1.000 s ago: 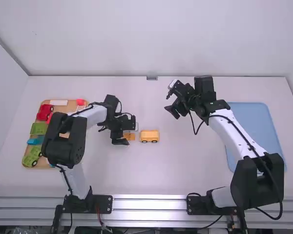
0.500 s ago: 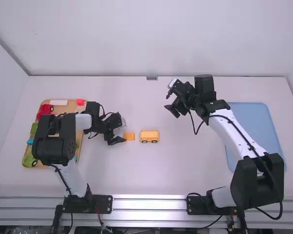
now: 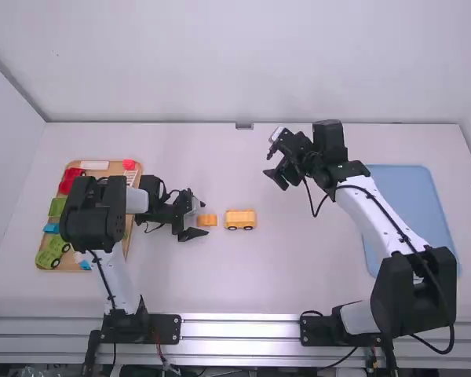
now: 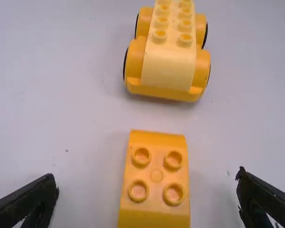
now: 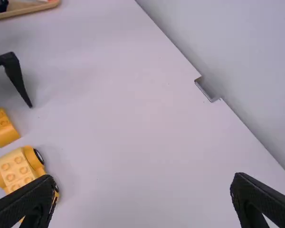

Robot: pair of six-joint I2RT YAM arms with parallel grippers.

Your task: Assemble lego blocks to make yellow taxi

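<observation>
Left pincer (image 3: 199, 220) hung spread, its tapered black tips near a rounded-edged yellow block (image 4: 156, 202) with round studs. Just right, a studded, wheeled yellow base (image 4: 169, 64) sat on the white tabletop (image 3: 243, 287). Farther right, the right pincer (image 3: 275, 179) was spread too.

In the high view I can pass at 12 or 6 o'clock from the four-wheeled yellow chassis (image 3: 240, 221), but the studded yellow brick (image 3: 207, 221) and left gripper (image 3: 205, 219) block 9, the right gripper (image 3: 275, 180) 1.
</observation>
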